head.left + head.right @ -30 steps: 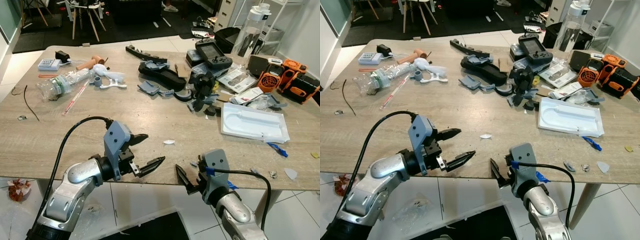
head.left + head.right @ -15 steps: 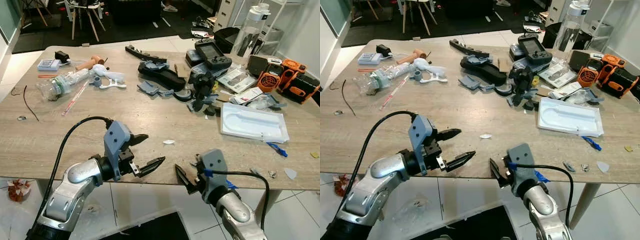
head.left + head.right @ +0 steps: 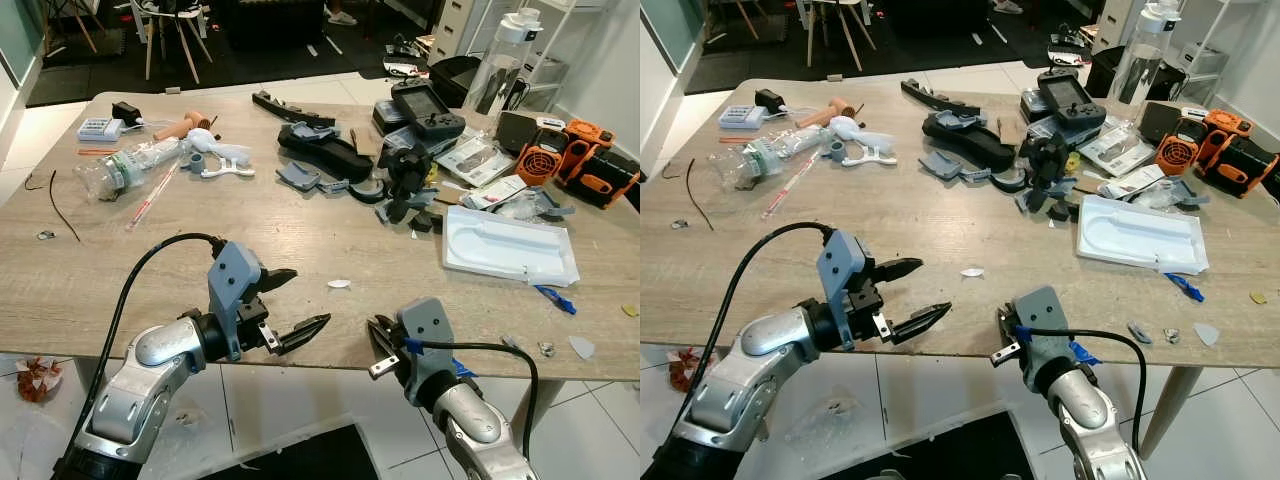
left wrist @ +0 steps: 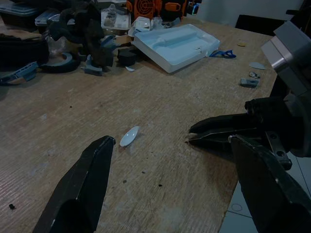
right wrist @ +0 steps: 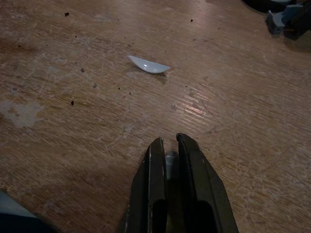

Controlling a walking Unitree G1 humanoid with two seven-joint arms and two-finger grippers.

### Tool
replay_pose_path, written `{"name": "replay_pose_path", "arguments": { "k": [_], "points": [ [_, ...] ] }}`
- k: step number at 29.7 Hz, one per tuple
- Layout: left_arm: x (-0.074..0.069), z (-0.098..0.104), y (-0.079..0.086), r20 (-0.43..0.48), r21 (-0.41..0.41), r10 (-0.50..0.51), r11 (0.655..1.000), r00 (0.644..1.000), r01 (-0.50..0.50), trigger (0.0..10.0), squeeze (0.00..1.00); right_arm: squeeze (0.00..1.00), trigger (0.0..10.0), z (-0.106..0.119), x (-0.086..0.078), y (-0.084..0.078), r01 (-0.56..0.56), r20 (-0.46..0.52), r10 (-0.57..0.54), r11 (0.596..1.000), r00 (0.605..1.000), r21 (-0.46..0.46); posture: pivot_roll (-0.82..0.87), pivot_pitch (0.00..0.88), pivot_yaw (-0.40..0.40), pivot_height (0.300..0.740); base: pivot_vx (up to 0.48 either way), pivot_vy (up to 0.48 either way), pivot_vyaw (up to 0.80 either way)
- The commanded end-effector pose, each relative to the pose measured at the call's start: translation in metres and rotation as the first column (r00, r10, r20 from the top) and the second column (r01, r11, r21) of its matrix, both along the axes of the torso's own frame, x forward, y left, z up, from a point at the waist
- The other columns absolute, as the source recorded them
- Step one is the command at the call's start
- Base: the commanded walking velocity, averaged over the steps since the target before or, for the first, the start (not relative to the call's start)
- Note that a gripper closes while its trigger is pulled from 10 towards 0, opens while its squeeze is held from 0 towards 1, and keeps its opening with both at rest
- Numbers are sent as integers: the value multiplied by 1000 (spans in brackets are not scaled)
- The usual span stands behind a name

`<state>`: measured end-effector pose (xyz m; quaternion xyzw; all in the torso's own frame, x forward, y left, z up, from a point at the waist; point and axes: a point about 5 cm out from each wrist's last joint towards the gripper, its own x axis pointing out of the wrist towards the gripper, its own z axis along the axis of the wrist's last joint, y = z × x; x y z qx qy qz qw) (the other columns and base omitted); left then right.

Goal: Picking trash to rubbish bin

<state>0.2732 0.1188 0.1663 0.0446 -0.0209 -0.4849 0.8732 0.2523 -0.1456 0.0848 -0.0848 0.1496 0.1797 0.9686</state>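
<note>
A cluttered wooden table is faced, and a small grey piece is being picked up.

Both arms are held at the table's near edge: the left gripper is spread wide and holds nothing, while the right gripper is pressed almost closed, its fingers nearly together with a small grey piece between them. The grasp step is judged to be in hand; next, the right fingers would need to be kept closed and lifted away with the piece. A white scrap is seen as a thin, pale, leaf-shaped sliver, lying flat on bare wood just ahead of both grippers, apart from the tools and parts beyond.
</note>
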Motion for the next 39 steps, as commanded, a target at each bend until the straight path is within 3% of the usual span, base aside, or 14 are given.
{"name": "replay_pose_path", "arguments": {
  "k": [1,8,9,10,11,12,15,25,31,32,35,36,37,39],
  "points": [
    [-2,0,1,-5,18,-12,1000,1000,12,10000,0,0,0,-17,-7,-8,36,-90,-38,999,995,-28,-53,174,18,740,0,0,0],
    [-1,0,2,-2,17,-3,1000,1000,3,10000,0,0,0,-8,-2,-9,65,-27,-65,998,998,-5,-53,171,19,740,0,0,0],
    [0,1,3,0,12,4,1000,1000,-4,10000,0,0,0,13,6,-9,95,101,-104,991,989,91,-50,172,19,740,0,0,0],
    [0,1,3,0,12,4,1000,1000,-4,10000,0,0,0,13,6,-9,95,101,-104,991,989,91,-50,172,19,740,0,0,0],
    [1,2,4,2,8,9,1000,1000,-9,10000,0,0,0,42,14,-8,102,252,-158,970,955,222,-53,171,22,740,0,0,0],
    [1,2,4,2,8,9,1000,1000,-9,10000,0,0,0,42,14,-8,102,252,-158,970,955,222,-53,171,22,740,0,0,0],
    [2,3,5,3,1,14,1000,1000,-14,10000,0,0,0,81,17,-4,20,419,-185,930,889,368,-51,170,20,740,0,0,0],
    [5,7,8,16,-12,38,999,999,-38,10000,0,0,0,99,16,8,-69,470,-173,889,865,453,-48,168,20,740,0,0,0],
    [6,8,8,18,-17,38,999,999,-38,10000,0,0,157,92,19,8,-41,441,-155,913,884,405,-48,165,23,740,0,0,0],
    [6,8,8,18,-16,36,999,999,-36,10000,0,0,10000,81,22,5,14,380,-165,929,910,370,-47,163,23,740,0,0,0],
    [5,8,8,17,-13,31,999,999,-31,10000,0,16,10000,59,24,0,91,263,-172,951,949,294,-44,156,22,740,0,0,0],
    [5,8,8,17,-12,30,999,999,-30,10000,0,541,10000,54,24,-1,109,237,-175,957,956,268,-42,154,22,740,0,0,0],
    [5,8,8,18,-12,29,1000,999,-29,10000,0,925,10000,52,23,-3,122,227,-181,960,957,254,-42,152,23,740,0,0,0],
    [4,8,8,18,-11,30,999,999,-30,10000,0,1000,10000,51,23,-4,128,222,-187,959,957,253,-42,151,23,740,0,0,0]
  ]
}}
